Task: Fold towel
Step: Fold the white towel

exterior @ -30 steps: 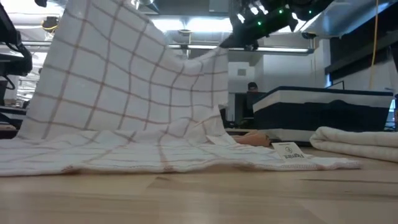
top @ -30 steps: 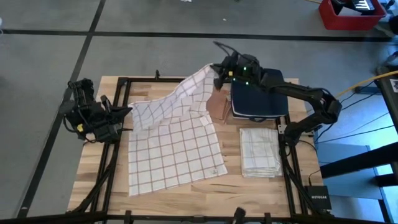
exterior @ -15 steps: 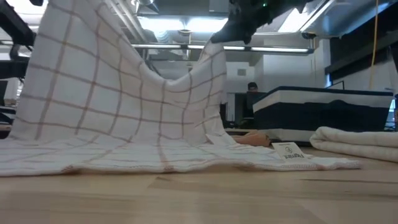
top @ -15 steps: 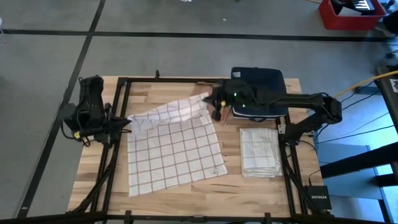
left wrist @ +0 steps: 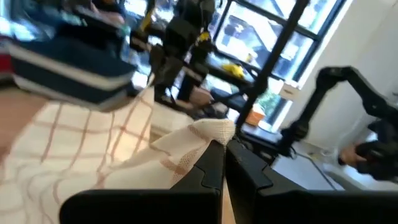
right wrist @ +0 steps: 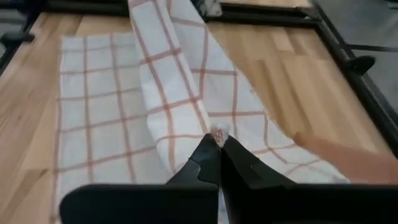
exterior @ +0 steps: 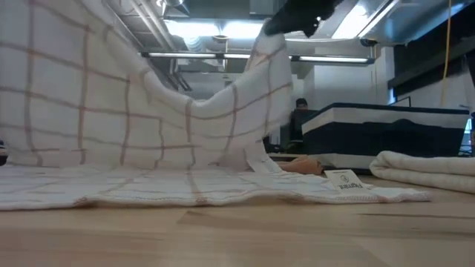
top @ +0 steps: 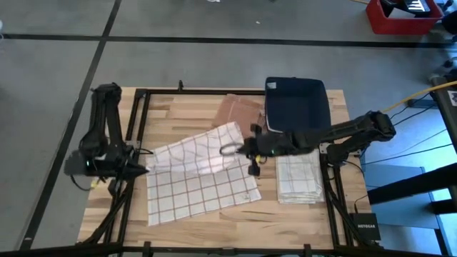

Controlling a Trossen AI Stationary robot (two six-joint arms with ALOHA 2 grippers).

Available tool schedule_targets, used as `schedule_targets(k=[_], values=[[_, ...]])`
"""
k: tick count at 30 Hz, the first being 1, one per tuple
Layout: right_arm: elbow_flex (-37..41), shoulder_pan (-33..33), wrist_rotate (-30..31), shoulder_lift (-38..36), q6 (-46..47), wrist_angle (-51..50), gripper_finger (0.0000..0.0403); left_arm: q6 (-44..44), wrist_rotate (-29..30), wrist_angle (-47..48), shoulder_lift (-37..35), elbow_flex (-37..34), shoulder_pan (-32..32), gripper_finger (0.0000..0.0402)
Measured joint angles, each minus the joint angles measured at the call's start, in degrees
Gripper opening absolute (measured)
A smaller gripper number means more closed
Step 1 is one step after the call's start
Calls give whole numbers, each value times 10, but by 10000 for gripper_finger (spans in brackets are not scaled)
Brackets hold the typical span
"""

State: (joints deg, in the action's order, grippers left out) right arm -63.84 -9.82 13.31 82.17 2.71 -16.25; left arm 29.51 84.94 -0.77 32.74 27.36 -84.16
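We see the checked towel (top: 200, 178) lifted between both claws: left gripper (top: 145, 168) clenched on one corner, right gripper (top: 250, 150) clenched on the other, above the table (top: 193, 114).

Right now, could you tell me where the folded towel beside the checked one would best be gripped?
Probably at a short end of the folded towel, from above, low to the table: it lies flat in stacked layers with rounded folds. The right gripper and left gripper are shut on the checked towel, so neither is free.
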Motion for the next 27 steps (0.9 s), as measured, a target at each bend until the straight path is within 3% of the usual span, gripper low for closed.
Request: schedule_targets(k=[5, 10, 14, 20, 24, 27], values=[[44, -64, 37, 0, 34, 15, 3, 214, -63, 103, 68, 0, -13, 1], [115, -112, 42, 0, 66, 122, 3, 413, -111, 183, 137, 0, -8, 1], [156, -139, 43, 0, 95, 171, 3, 563, -187, 229, 184, 0, 4, 1], [188, -174, 40, 0, 135, 187, 3, 736, -330, 282, 250, 0, 14, 1], [200, -195, 38, 1, 155, 181, 3, 841, -454, 306, 282, 0, 13, 1], [201, -204, 52, 1, 156, 184, 3, 871, -484, 305, 287, 0, 8, 1]])
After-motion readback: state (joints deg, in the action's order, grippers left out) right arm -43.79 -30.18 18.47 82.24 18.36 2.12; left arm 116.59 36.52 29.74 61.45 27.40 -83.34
